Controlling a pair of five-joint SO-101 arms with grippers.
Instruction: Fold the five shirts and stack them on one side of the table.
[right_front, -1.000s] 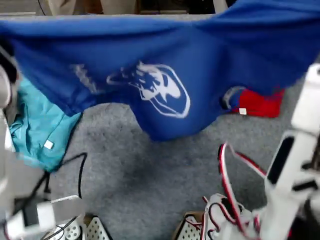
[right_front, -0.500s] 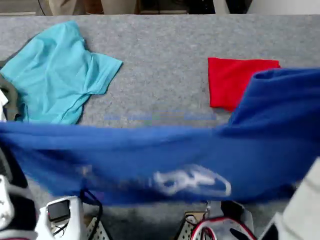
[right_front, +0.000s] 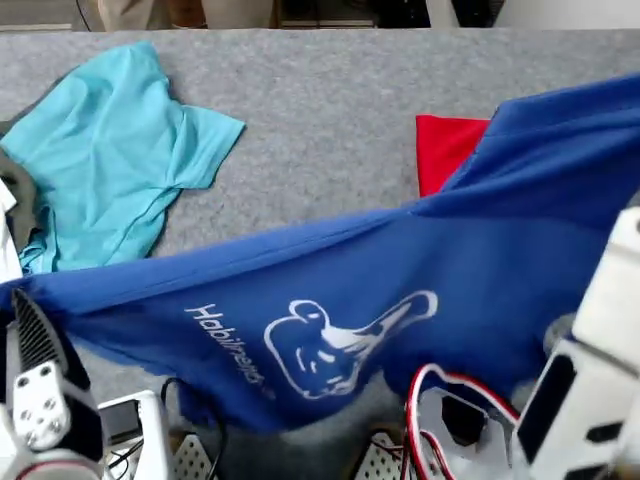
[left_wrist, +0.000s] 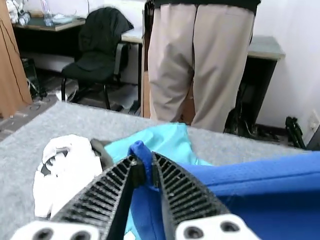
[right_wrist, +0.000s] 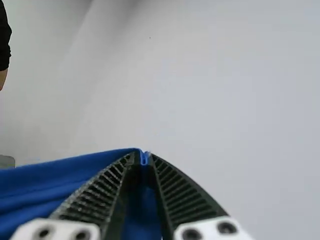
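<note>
Spanning the table (right_front: 330, 100) sideways, blue shirt (right_front: 450, 270) hangs clamped in both jaws, right end higher.

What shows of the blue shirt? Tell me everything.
The blue shirt is soft royal-blue knit with a white printed figure and lettering. It hangs spread above the grey table, slanting, pinched at one edge by the left gripper and at another by the right gripper. It hides part of the red shirt.
</note>
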